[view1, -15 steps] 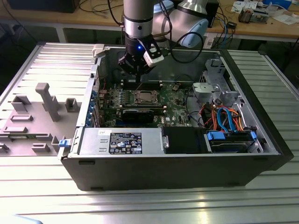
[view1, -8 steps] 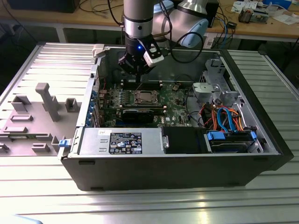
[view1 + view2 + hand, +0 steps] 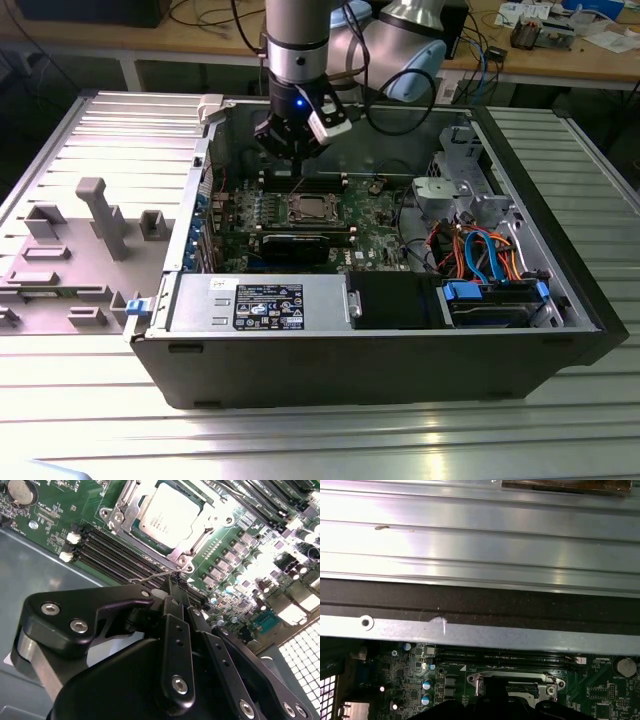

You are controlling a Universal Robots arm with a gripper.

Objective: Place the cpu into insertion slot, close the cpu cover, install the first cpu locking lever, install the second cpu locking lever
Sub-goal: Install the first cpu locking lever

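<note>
Cpu (image 3: 169,516) seated in insertion slot (image 3: 131,524), framed by closed cpu cover (image 3: 186,550), mid-board inside open computer case (image 3: 560,330).
Gripper (image 3: 176,586) poised just beside the socket's edge, fingers drawn together, tips at a thin wire locking lever (image 3: 150,577); actual grip on it not discernible. Likely risks: wire slipping off the narrow tips, or springing clear of its hook and scraping neighbouring memory slots (image 3: 115,550).

The cpu (image 3: 170,516), a flat square chip with a dull silver top, lies in the insertion slot (image 3: 307,209) on the green board. The cpu cover (image 3: 131,504), a thin silver frame, lies closed flat around it.
</note>
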